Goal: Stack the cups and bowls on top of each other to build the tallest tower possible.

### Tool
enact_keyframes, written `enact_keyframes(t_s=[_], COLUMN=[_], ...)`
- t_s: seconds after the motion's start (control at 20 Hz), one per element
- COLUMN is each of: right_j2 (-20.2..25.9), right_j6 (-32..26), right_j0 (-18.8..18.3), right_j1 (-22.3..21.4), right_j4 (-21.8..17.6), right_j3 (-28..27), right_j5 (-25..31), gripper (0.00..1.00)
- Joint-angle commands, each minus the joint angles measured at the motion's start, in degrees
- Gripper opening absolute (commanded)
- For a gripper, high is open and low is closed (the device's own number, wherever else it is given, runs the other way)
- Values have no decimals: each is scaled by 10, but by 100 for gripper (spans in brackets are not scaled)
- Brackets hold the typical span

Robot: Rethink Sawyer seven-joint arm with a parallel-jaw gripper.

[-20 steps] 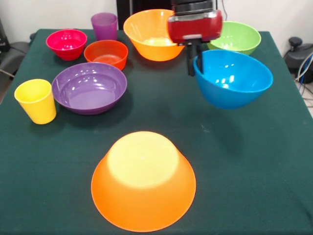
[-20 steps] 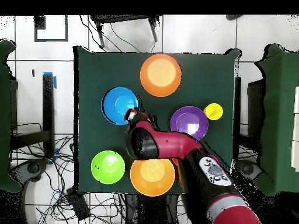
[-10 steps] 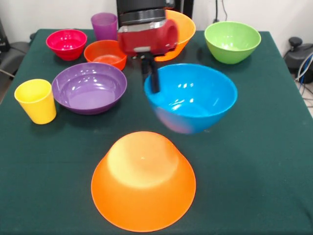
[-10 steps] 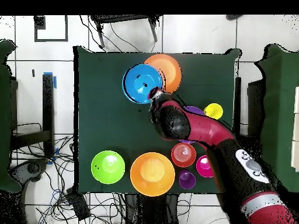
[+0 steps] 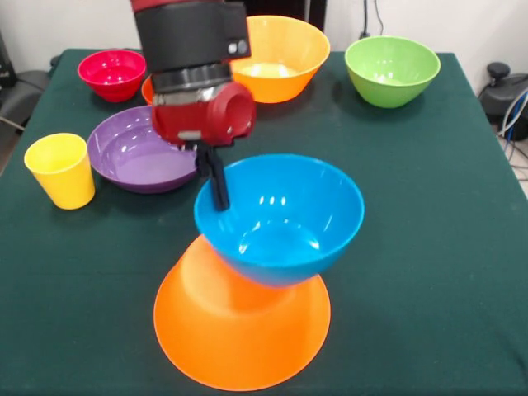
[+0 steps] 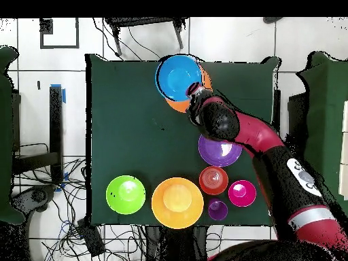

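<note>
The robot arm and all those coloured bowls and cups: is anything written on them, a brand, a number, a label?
No text can be read in either view.
Robot arm: its pale patch bears small dark marks, too small to read.
Blue bowl, held by the gripper, the overturned orange bowl and the yellow cup: plain plastic, no writing visible.
Green tablecloth: no label or sign.

Blue bowl (image 5: 280,216) upright above inverted orange bowl (image 5: 242,330)
</note>
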Motion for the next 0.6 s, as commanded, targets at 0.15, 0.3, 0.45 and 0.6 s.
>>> enact_keyframes(t_s=[0.15,0.3,0.45,0.6], right_j2=[50,54,60,61], right_j6=[-47,-57,-68,-83], right_j0=[-3,-11,-23,-31], right_j1=[85,95,97,91], right_j4=[-7,-13,-14,-15], right_j3=[-104,-113,-119,-118], right_j5=[79,91,113,153], gripper=[0,0,0,0])
